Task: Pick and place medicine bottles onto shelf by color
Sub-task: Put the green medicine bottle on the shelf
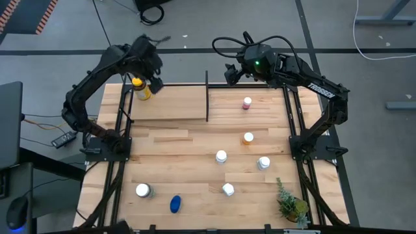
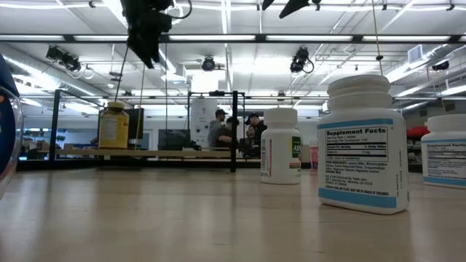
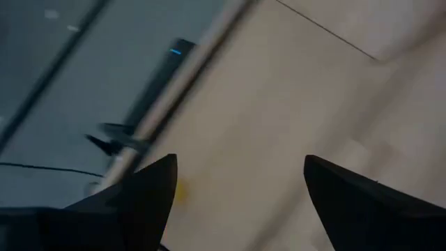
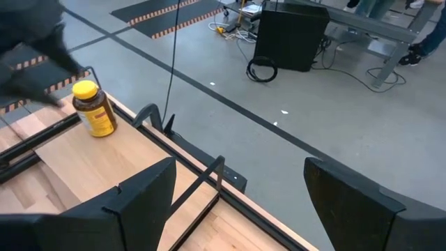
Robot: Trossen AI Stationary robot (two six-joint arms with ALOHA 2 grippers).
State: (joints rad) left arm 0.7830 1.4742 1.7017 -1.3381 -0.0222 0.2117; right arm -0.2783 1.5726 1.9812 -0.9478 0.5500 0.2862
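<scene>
while the amber bottle stands on the shelf, the left end effector hovers just above it, fingers wide.

The high view looks straight down on the whole desk from well above, both arms in frame. The low view sits at desk-top level, facing level across the planks into the room, close to a white bottle. Each wrist view looks forward past its own hand. The amber bottle, at 11 o'clock in the high view, also shows in the low and right wrist views.
</scene>
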